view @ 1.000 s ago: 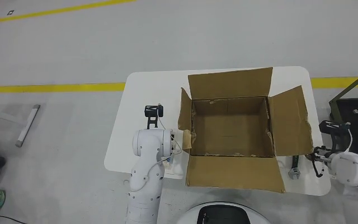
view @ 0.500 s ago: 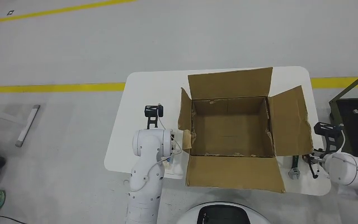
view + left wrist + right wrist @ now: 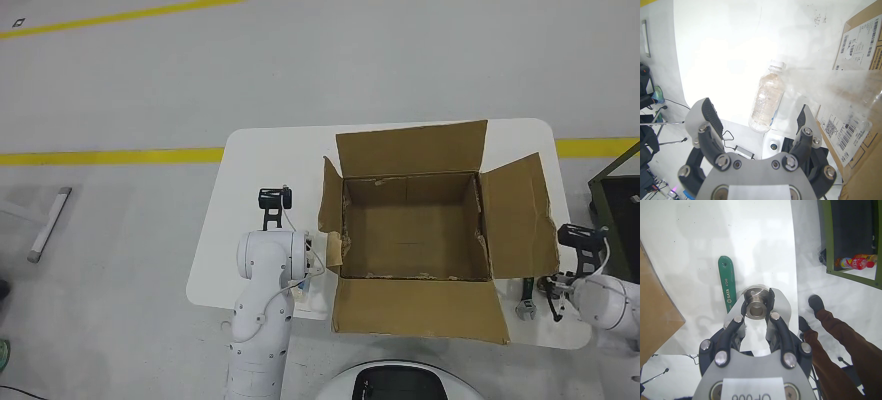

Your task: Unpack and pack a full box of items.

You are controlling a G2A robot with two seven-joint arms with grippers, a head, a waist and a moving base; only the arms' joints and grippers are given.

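I hold the right end effector [image 3: 757,302] at the lower right of the top view, by the tabletop's [image 3: 270,180] edge. Its pads are clamped on a smooth steel collar [image 3: 753,293] just beside the green-handled wrench [image 3: 726,279]. The open box [image 3: 412,148] sits mid-frame, its inside looking bare. My worry is that the collar is round, slick and probably heavy, and it is pinched only at its sides. It could twist or slip as I set it down on the tabletop beside the wrench. A drop this close to the edge might send it rolling to the floor. The left end effector [image 3: 756,109] hangs spread wide and empty, pointing down over a clear bottle [image 3: 770,89] lying on the tabletop just beside the box's wall, where a closing finger could catch cardboard.
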